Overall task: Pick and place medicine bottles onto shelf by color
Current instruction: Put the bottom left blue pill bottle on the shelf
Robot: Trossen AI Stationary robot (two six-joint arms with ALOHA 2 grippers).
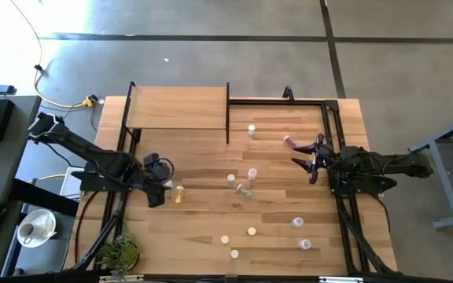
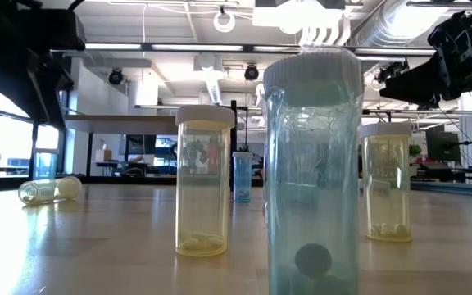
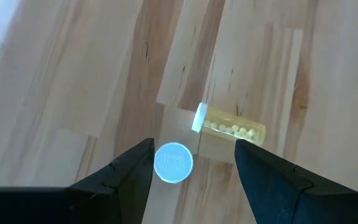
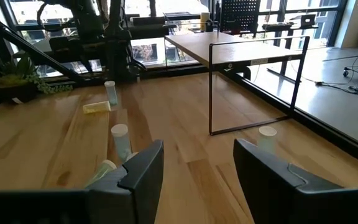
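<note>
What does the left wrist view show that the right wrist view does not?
Only the left wrist view looks down between the open left hand onto a blue-capped bottle, seen cap-on. Only the right wrist view shows the shelf with its black posts, a plant and the open right hand, empty. Both show the yellow bottle lying on its side and the wooden table.

A grey concrete floor (image 1: pixel 211 55) is crossed by dark seams, while ceiling lights (image 2: pixel 179 47), exposed ducts (image 2: pixel 400 16) and tall windows (image 4: pixel 166 9) are seen beyond.
</note>
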